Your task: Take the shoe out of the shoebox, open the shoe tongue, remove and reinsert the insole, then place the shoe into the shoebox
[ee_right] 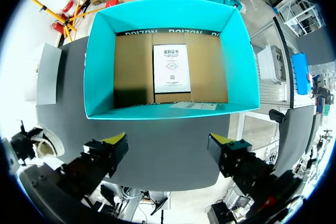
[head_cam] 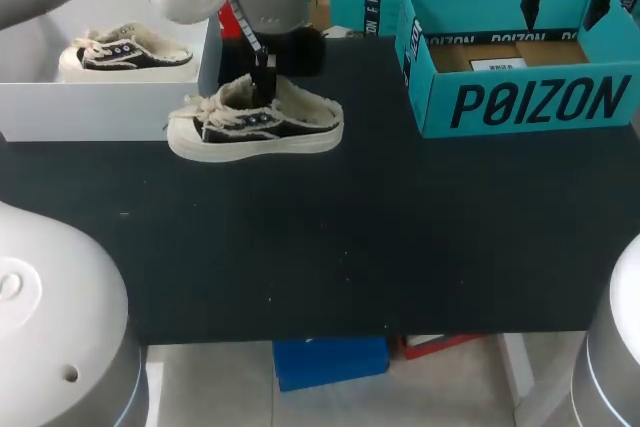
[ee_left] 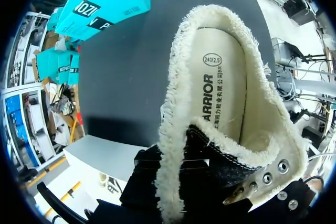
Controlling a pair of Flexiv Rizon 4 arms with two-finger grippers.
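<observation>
Shoe (head_cam: pixel 255 127) is held up above the black table (head_cam: pixel 330 237), outside the teal shoebox (head_cam: pixel 530 102) and well apart from it, toe towards the white box (head_cam: pixel 100 112). The left gripper (head_cam: pixel 263 82) is lowered into the shoe's opening near the tongue; it is clenched on the shoe. In the left wrist view the frayed collar of the shoe (ee_left: pixel 178 129) is seen close up, with the insole (ee_left: pixel 223 87) lying flat inside. The right gripper (head_cam: pixel 565 2) is held above the shoebox (ee_right: pixel 100 66), released, its jaws wide apart and nothing between them. A white printed sheet (ee_right: pixel 170 69) is noted on the shoebox floor. A second shoe (head_cam: pixel 125 52) is seated in the white box.
</observation>
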